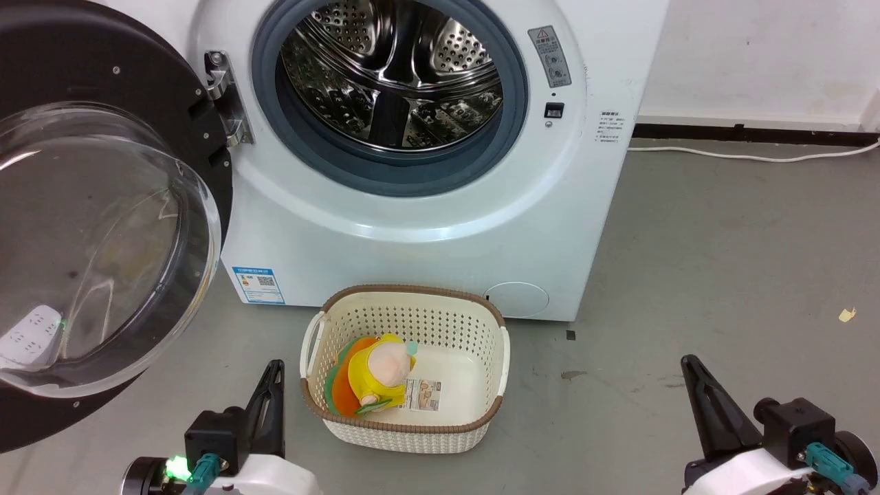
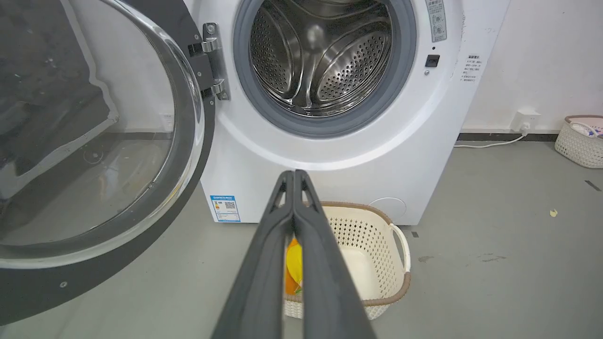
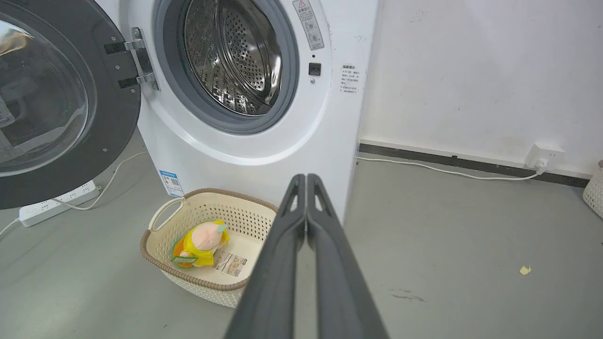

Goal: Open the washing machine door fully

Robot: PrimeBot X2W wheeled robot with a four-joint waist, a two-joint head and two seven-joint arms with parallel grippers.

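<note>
Grey floor (image 1: pixel 722 275), white washer (image 1: pixel 426 254) by wall (image 1: pixel 756 55): you've got the washing machine door (image 1: pixel 103 206) swung wide left on its hinge (image 1: pixel 223 103), drum (image 1: pixel 399 69) exposed. Basket (image 1: pixel 412 289) w/ plush toy (image 1: pixel 378 371) just in front. L claw (image 1: pixel 275 368) & R claw (image 1: pixel 689 364) low, both pressed together, holding nothing, clear of door.

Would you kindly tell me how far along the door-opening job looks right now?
Done, apparently: the washing machine door stands swung wide on its hinge, with the drum opening fully exposed. In hand: nothing; the left pincer and right pincer are both shut, empty and apart from the door. Left: at most a final nudge, if the hinge allows more.
</note>
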